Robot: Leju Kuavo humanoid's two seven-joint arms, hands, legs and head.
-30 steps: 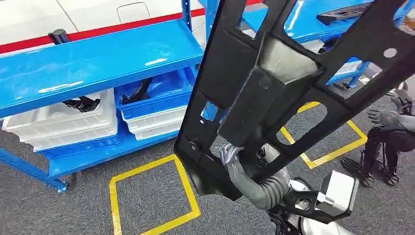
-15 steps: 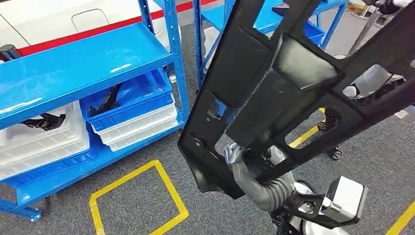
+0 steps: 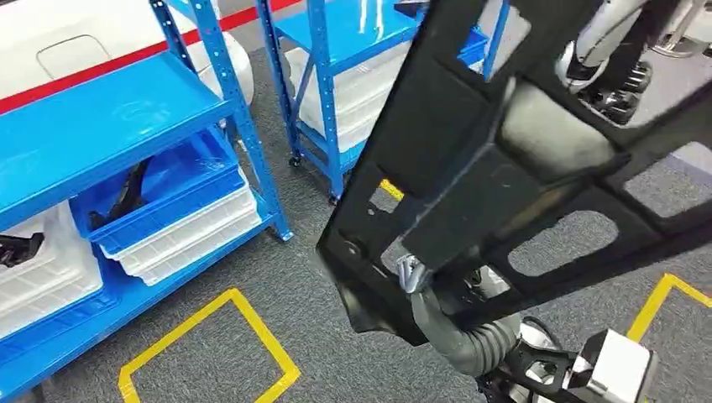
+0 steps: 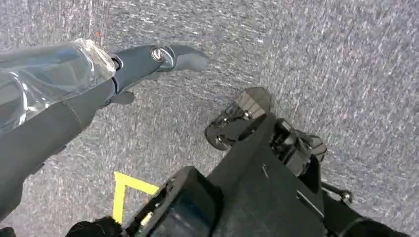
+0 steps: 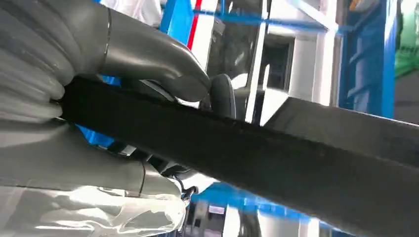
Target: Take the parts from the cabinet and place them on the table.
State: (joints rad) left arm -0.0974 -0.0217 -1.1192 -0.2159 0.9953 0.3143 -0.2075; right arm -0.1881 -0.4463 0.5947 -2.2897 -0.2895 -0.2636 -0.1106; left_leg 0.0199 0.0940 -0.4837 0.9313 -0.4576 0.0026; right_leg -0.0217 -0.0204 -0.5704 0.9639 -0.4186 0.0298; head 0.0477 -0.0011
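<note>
Carrying a large black frame part (image 3: 537, 159) clear of the blue cabinet (image 3: 126, 126), I had the pickup done and the placing left; no table was in sight. My right hand (image 5: 123, 98) was clamped on a bar of the part, thumb over it, fingers (image 3: 409, 273) hooked beneath. My left hand (image 4: 143, 61) hung empty, fingers straight, above grey carpet (image 4: 321, 59).

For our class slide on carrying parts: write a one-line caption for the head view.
Right hand grips a large black frame part above grey carpet, blue shelving with bins alongside.
</note>
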